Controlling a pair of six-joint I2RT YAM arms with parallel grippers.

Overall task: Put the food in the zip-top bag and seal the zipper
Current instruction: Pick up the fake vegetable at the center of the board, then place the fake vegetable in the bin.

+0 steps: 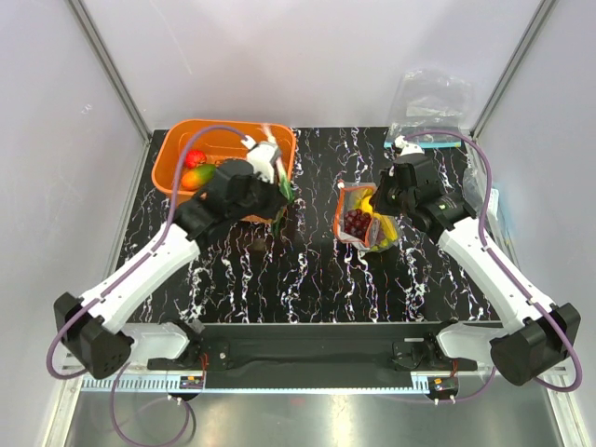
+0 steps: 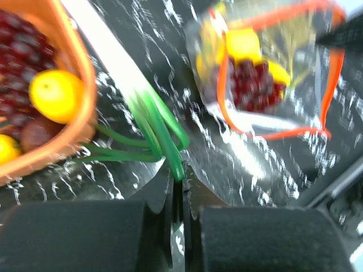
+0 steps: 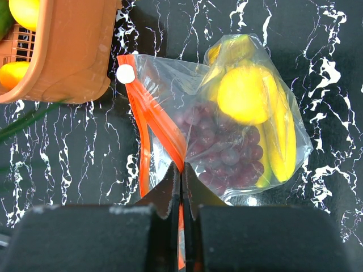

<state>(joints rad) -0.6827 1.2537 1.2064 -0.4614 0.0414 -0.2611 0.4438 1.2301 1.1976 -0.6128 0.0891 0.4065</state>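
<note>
Left gripper [image 2: 177, 170] clenched on green stalks [image 2: 161, 130] just beside the orange basket [image 2: 68, 51]. The zip-top bag [image 3: 167, 73] lies mid-table, holding a grape cluster [image 3: 227, 153] and lemon [image 3: 244, 93]. The right gripper [image 3: 181, 170] pinches its zipper [image 3: 150, 113]. Best practice: hold the mouth wide while the stalked piece crosses.

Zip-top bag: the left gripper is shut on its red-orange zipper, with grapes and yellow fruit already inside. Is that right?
Wrong arm. It is the right gripper that is shut on the red-orange zipper of the zip-top bag, with grapes and yellow fruit already inside; the right wrist view shows it.
</note>
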